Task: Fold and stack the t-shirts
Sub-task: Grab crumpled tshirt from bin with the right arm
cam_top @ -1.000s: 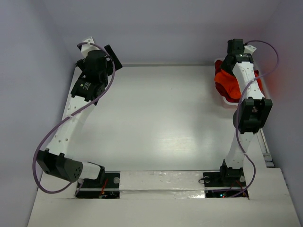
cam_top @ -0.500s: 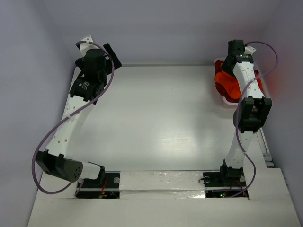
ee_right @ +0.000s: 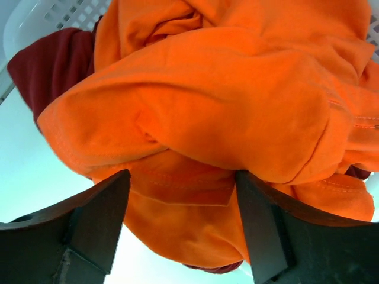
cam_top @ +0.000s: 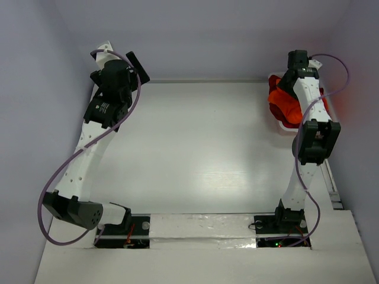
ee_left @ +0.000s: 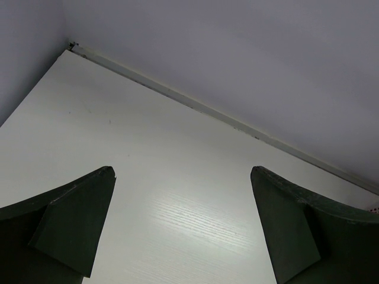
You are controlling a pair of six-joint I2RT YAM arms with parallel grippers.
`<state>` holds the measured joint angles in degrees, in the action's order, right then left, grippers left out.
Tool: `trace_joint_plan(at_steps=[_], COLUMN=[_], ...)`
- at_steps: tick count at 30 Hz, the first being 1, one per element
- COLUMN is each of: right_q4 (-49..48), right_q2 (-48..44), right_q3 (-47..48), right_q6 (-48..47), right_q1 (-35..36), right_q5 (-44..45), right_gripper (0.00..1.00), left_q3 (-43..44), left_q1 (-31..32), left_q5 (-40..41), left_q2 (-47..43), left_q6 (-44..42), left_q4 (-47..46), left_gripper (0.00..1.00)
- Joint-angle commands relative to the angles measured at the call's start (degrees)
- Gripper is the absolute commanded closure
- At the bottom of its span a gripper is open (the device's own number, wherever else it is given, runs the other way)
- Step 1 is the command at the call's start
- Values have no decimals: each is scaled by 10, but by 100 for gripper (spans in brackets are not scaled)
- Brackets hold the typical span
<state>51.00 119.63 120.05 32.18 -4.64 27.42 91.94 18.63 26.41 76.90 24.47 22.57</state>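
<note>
Inside the white lattice basket (ee_right: 29, 21), the orange t-shirt (ee_right: 225, 100) lies bunched on top of a dark red t-shirt (ee_right: 50, 65). Right at the basket, the right gripper (ee_right: 182, 177) has its jaws set wide on either side of a hanging orange fold, not yet pinching it. Across the table (cam_top: 195, 148) from the basket, the left gripper (ee_left: 182, 170) is spread fully and holds nothing.
</note>
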Motion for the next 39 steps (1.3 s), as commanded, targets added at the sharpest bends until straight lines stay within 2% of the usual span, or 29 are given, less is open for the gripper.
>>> trace_joint_plan(at_steps=[1, 12, 18, 23, 27, 29, 33, 38, 39], right_q4=[-10, 0, -5, -3, -2, -2, -1, 0, -1], right_q2=[-25, -17, -20, -19, -19, -19, -19, -19, -19], right_q3=[5, 0, -13, -13, -12, -12, -14, -16, -17], right_q6=[15, 20, 29, 34, 37, 36, 37, 41, 41], right_q1=[-5, -11, -11, -11, -11, -11, -16, -16, -16], right_q5=[18, 13, 11, 6, 6, 6, 5, 8, 10], right_gripper=[25, 27, 43, 48, 61, 63, 76, 86, 91], left_q3=[-1, 18, 12, 16, 18, 18, 17, 17, 18], left_q1=[0, 0, 0, 0, 0, 0, 0, 0, 0], left_q5=[16, 16, 22, 25, 27, 28, 26, 23, 22], left_q2=[-33, -24, -27, -27, -27, -25, -26, -25, -25], left_q6=[-12, -12, -14, -15, -16, -16, -15, -14, -14], left_q4=[-18, -13, -15, -16, -15, -16, -15, -15, -14], left_gripper=[1, 1, 1, 1, 1, 1, 1, 1, 1])
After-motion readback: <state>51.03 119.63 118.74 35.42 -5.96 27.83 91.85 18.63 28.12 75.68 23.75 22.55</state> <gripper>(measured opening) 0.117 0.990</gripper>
